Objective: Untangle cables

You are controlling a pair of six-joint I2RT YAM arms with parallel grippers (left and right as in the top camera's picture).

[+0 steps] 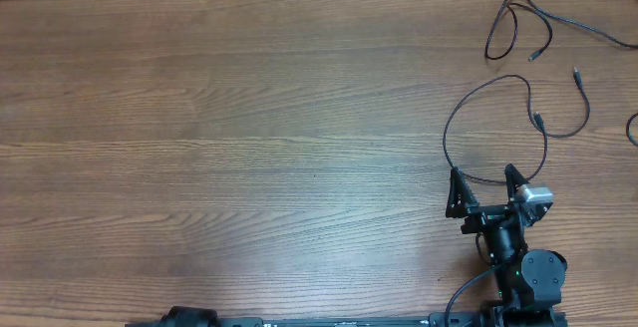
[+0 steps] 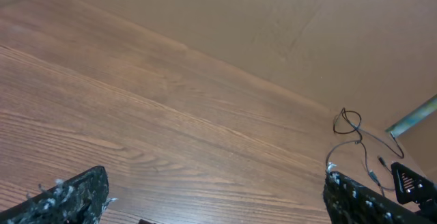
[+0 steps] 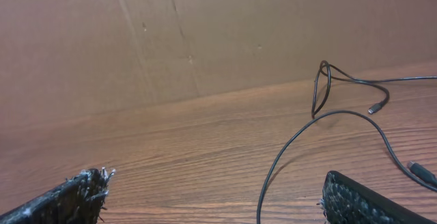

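Thin black cables lie at the table's far right. One makes a large loop (image 1: 495,85) whose lower part runs between the fingers of my right gripper (image 1: 485,181), which is open and holds nothing. In the right wrist view this cable (image 3: 293,142) passes between the fingers (image 3: 215,186), nearer the right one. A second cable forms a small coil (image 1: 510,23) at the back right, with a tail to the right edge; it also shows in the right wrist view (image 3: 322,87). The first cable's plug tips lie beside the loop. My left gripper (image 2: 215,186) is open and empty over bare wood.
Another bit of black cable (image 1: 632,128) shows at the right edge. A brown cardboard wall (image 3: 218,39) stands along the table's back edge. The right arm's base (image 1: 533,277) sits at the front right. The wooden table (image 1: 249,138) stretches to the left.
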